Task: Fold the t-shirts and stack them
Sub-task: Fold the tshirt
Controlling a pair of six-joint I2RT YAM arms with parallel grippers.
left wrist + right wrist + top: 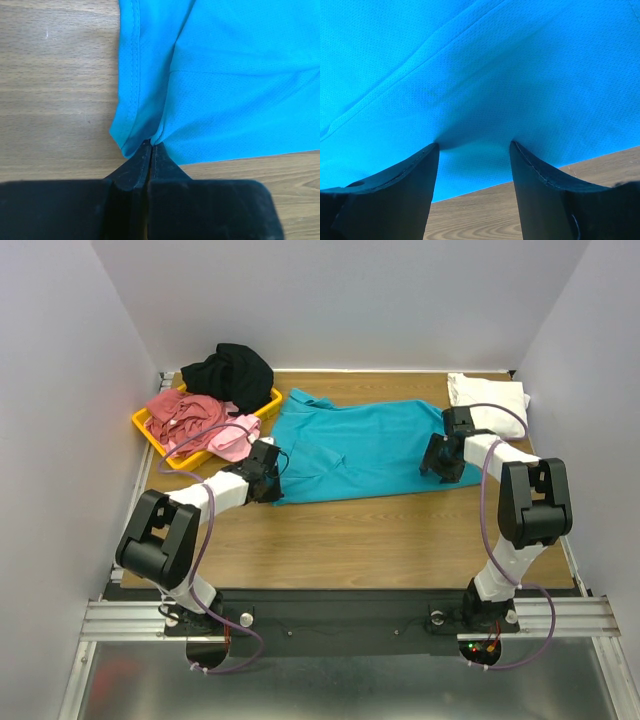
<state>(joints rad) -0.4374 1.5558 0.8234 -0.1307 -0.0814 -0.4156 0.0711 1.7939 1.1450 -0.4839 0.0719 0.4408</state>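
Left end effector (151,145) pinches teal t-shirt (225,75), seemingly at its hem

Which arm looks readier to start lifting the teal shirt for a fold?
Left. The left gripper is shut on the teal shirt's edge, while the right gripper stands open over the cloth, gripping nothing.
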